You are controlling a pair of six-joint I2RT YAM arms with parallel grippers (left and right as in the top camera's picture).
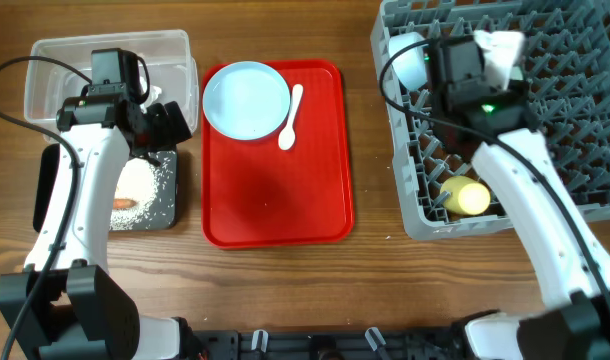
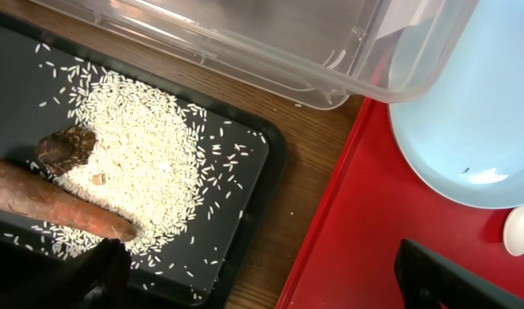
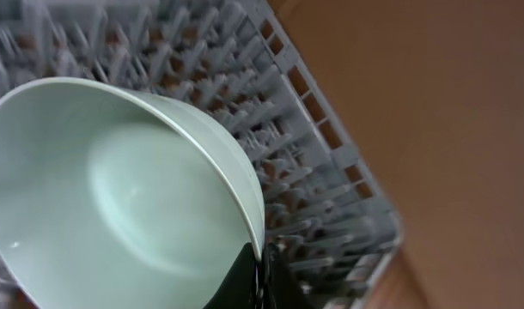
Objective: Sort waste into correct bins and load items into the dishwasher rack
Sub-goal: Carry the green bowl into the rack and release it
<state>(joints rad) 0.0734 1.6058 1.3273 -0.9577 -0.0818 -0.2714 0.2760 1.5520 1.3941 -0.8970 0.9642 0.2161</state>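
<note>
Mint green bowl [image 3: 116, 189], likely light and slick, is hanging over the dishwasher rack [image 3: 313, 103]. Right gripper [image 3: 259, 268] is clamping its rim.

The flat tray [image 1: 275, 190] sits mid-table, plate [image 1: 246, 99] on its 11 o'clock corner, spoon [image 1: 290, 120] just beside at 3. The tub [image 1: 175, 50] stands at 10 o'clock, the shallow tray [image 2: 245, 154] before it holding grains [image 2: 150, 163], stick [image 2: 56, 206] and lump [image 2: 66, 148]. The rack [image 1: 585, 150] is at 3 o'clock, with cup [image 1: 467, 196] at its 7 and bowl [image 1: 407, 60] at its 11.

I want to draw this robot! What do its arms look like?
The left arm and right arm both have smooth white tube-shaped links joined by chunky black joints. Thin black cables loop beside them. A tiny green light glows on the right one. The fingers are black.
</note>
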